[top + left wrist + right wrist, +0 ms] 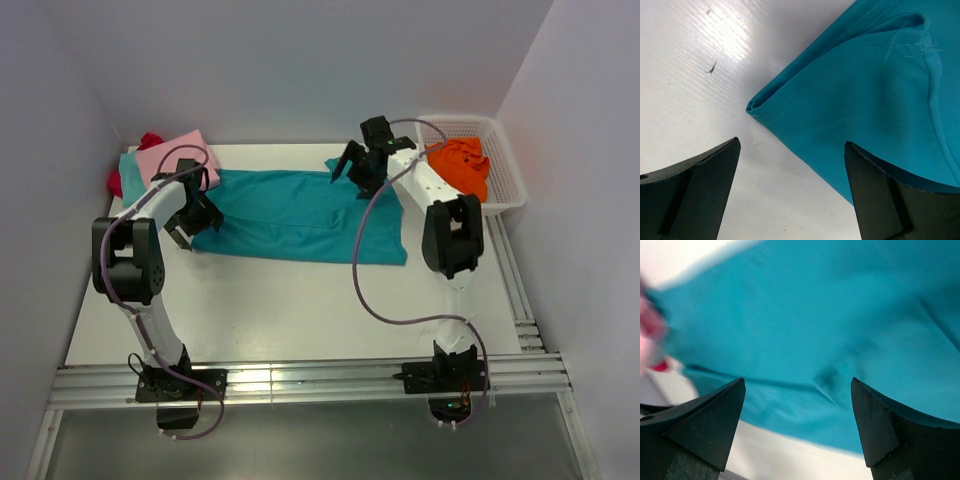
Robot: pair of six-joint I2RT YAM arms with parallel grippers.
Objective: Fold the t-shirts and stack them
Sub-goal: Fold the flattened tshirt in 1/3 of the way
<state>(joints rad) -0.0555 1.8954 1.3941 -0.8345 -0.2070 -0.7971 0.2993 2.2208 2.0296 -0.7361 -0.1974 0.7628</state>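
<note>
- Left jaws gape wide, empty, over a folded corner of the teal t-shirt [300, 215].
- Right jaws equally wide, empty, above its far edge.
- It lies partly folded on the table [300, 300].

Top view: we see bright, even, soft light, with glare on rail [250, 380] at near edge. Left wrist view sharp; we note glare streak on table [725, 30]. Right wrist view blurred throughout; teal shirt [815, 315] smeared, seams indistinct.

t-shirt [300, 215] partly folded centrally, basket [512, 175] far right
</note>
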